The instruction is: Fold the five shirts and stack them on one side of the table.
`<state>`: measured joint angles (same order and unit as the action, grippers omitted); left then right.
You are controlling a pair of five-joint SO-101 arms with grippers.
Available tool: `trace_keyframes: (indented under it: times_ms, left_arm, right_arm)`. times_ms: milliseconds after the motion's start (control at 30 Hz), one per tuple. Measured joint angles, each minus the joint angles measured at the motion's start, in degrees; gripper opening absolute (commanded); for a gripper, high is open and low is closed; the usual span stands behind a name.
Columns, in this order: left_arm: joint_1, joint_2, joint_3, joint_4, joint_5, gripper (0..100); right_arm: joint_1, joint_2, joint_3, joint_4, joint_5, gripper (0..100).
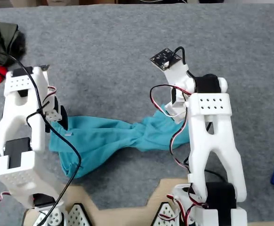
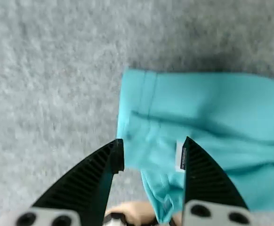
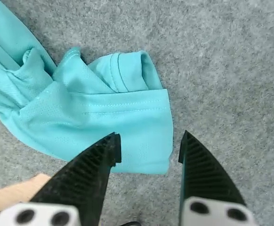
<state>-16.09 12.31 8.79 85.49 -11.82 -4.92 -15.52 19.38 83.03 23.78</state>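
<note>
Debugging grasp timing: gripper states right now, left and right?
Left gripper: open, over the teal shirt, gripping nothing.
Right gripper: open, over the same shirt's hem, gripping nothing.

The left arm (image 1: 21, 122) and right arm (image 1: 212, 136) are white plastic shells with black motors (image 1: 207, 84) set in the joints. Red, white and black cables (image 1: 173, 139) loop along them. Grids of small holes mark the flat plates (image 1: 211, 104). A small black board (image 1: 165, 58) sits at the right wrist. The left gripper (image 2: 153, 141) and right gripper (image 3: 150, 134) have black, ribbed, tapering fingers (image 2: 87, 176) on white bases (image 3: 33, 214) with dark screw holes (image 3: 199, 207).
</note>
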Motion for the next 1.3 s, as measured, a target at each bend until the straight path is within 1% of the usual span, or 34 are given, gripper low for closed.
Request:
trace_keyframes:
  times_ms: [67, 167, 533, 700, 800, 933, 967, 1133, 1300]
  left_arm:
    - [0.00, 0.00, 1.67, -1.93, 0.00, 21]
    - [0.00, 0.00, 2.20, -2.73, 0.00, 21]
    - [0.00, 0.00, 3.52, -2.02, 0.00, 20]
    - [2.73, 0.00, 4.75, -2.02, 0.00, 6]
    - [4.40, 0.00, 4.75, -2.02, 0.00, 5]
    - [4.84, 0.00, 4.75, -2.02, 0.00, 4]
    - [4.84, 0.00, 4.75, -2.02, 0.00, 2]
    - [4.84, 0.00, 3.96, 1.05, 0.00, 2]
    - [4.84, 0.00, -2.37, 5.45, 0.00, 2]
  right_arm:
    - [0.00, 0.00, 0.00, 0.00, 0.00, 21.7]
    - [0.00, 0.00, 0.00, 0.00, 0.00, 21.7]
    - [0.00, 0.00, 0.00, -0.18, 0.00, 21.7]
    - [0.00, 0.00, 0.00, -3.25, 0.00, 21.7]
    - [0.00, 0.00, 0.00, -5.45, 0.00, 21.7]
    - [0.00, 0.00, 0.00, -8.62, 0.00, 21.7]
    - [0.00, 0.44, 0.00, -9.41, 0.00, 21.7]
    - [0.00, 6.77, 0.00, -13.63, -0.97, 21.7]
    - [0.00, 16.35, -1.41, -16.97, -4.31, 21.7]
